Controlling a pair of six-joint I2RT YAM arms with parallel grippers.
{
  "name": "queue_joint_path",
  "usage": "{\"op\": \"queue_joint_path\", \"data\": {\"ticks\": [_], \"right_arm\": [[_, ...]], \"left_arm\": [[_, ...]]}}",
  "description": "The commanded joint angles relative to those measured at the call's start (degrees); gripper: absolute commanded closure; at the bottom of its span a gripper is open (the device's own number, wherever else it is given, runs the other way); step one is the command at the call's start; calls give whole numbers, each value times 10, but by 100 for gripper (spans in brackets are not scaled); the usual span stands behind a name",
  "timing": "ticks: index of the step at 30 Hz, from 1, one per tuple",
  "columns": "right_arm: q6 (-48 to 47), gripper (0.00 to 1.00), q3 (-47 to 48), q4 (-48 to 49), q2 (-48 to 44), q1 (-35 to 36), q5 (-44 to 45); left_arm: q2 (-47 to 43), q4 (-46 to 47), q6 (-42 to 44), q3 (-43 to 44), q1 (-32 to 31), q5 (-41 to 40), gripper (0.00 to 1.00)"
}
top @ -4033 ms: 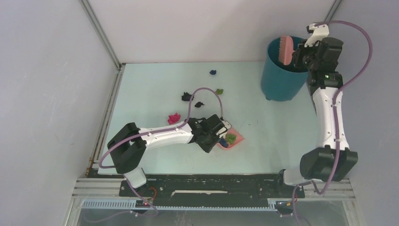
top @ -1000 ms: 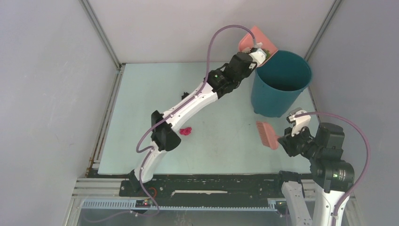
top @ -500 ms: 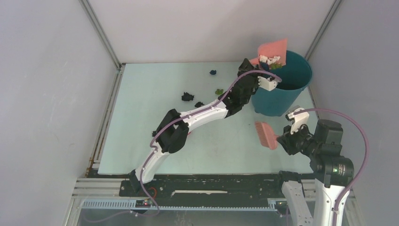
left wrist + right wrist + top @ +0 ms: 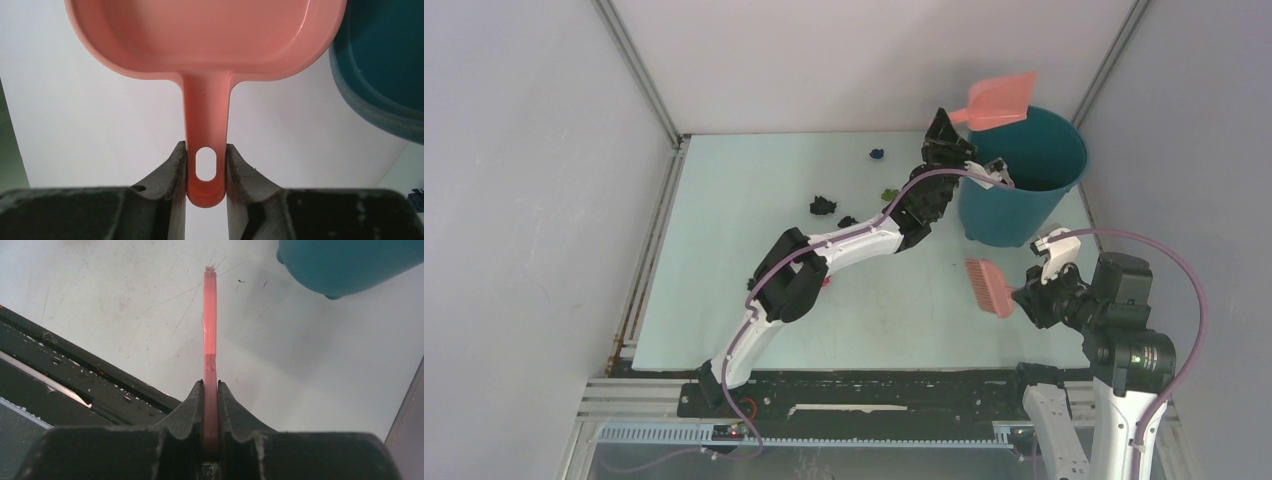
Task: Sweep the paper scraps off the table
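My left gripper (image 4: 951,124) is shut on the handle of the pink dustpan (image 4: 997,100), held raised over the rim of the teal bin (image 4: 1024,175). In the left wrist view the dustpan (image 4: 205,35) shows no scraps in it, and the jaws clamp its handle (image 4: 205,170). My right gripper (image 4: 1029,297) is shut on the pink hand brush (image 4: 989,287), well above the table (image 4: 724,230). Paper scraps lie on the table: dark blue (image 4: 877,154), green (image 4: 889,195), two black (image 4: 823,206) (image 4: 847,221). A magenta one (image 4: 825,282) peeks out beside my left arm.
The bin stands at the table's back right, also in the right wrist view (image 4: 345,265) and the left wrist view (image 4: 385,65). The black rail (image 4: 75,365) runs along the near edge. Grey walls close in the table. The brush (image 4: 210,330) is edge-on to the right wrist camera.
The left wrist has turned and the dustpan has tipped over the bin; the scraps seen in it half a second ago are gone from it. The right arm with the brush moved down and away from over the bin.
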Motion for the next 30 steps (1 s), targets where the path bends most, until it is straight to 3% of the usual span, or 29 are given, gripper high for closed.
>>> {"op": "queue_joint_path", "data": {"ticks": [1,4,12,18,30], "right_arm": [[1,100,9,15,1,3,-6],[1,100,9,15,1,3,-5],[-4,100,10,22,6,3,3],[-12,100,11,48,20,3,20],[6,100,26,96,84,14,-30]], "left_arm": [[-39,54,-13,15,1,-8,100],[-63,18,-72,34,-1,-24,100],[-165,-312,-394,84,-11,-38,100],[-282,-502,-588,47,-2,-58,100],[-568,-844,-919,-251,-6,26,100]]}}
